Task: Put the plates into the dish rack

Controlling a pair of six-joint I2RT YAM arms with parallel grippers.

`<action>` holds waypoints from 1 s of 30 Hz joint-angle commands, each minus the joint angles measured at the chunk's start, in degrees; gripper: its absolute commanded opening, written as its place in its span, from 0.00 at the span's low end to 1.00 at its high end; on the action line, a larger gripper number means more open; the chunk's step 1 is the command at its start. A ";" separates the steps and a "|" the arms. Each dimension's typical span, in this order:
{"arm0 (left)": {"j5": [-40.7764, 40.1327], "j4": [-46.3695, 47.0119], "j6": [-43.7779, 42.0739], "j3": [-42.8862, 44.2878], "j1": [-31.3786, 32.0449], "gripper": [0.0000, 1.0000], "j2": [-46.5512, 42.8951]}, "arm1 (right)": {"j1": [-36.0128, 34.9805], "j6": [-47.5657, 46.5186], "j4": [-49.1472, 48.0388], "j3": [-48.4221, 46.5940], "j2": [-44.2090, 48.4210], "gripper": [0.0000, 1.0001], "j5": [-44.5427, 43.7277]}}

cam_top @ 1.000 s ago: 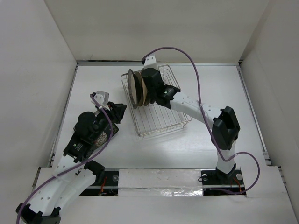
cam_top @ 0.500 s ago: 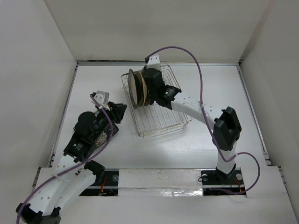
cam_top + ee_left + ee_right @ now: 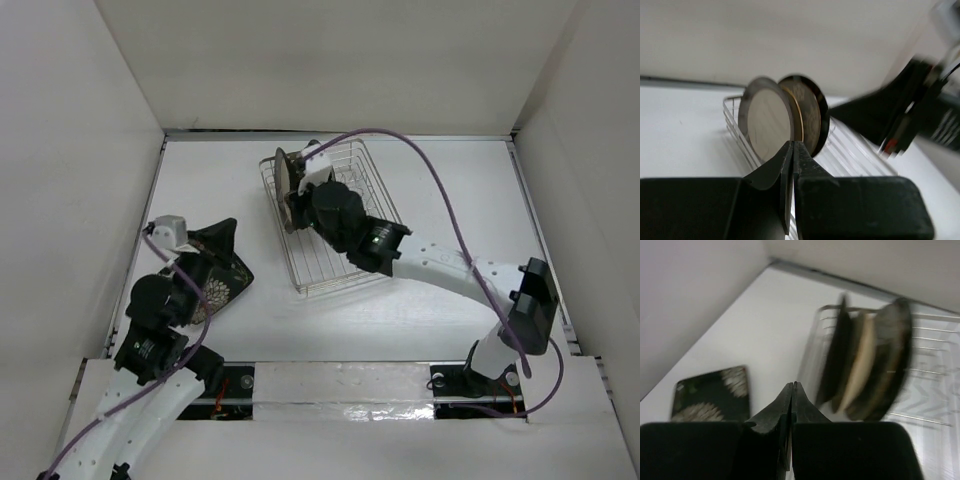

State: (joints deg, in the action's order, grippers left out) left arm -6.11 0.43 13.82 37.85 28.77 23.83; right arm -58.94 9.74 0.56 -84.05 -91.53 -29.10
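The dish rack stands at the table's middle back. Several round plates stand upright in its far-left end. In the left wrist view they show as a grey plate, a tan one and a dark-rimmed one. The black square floral plate lies flat on the table left of the rack; it also shows in the right wrist view. My left gripper is shut and empty above that plate's far edge. My right gripper is shut and empty beside the standing plates.
White walls close in the table on the left, back and right. The right arm reaches across the rack from the near right. Its purple cable loops over the rack's right side.
My left arm has drawn back towards the near left, uncovering the black plate. My right arm has swung its elbow nearer and its gripper has backed off the standing plates.
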 commanded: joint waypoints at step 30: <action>-7.08 8.02 -0.47 -3.13 -0.65 0.16 -14.78 | -3.38 6.79 16.41 -45.59 -52.18 0.67 20.33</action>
State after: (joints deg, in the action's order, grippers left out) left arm -15.14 6.50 13.39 34.50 28.25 7.88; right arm -62.87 16.08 18.61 -129.25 -145.56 -6.02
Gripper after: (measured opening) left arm 0.157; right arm 0.662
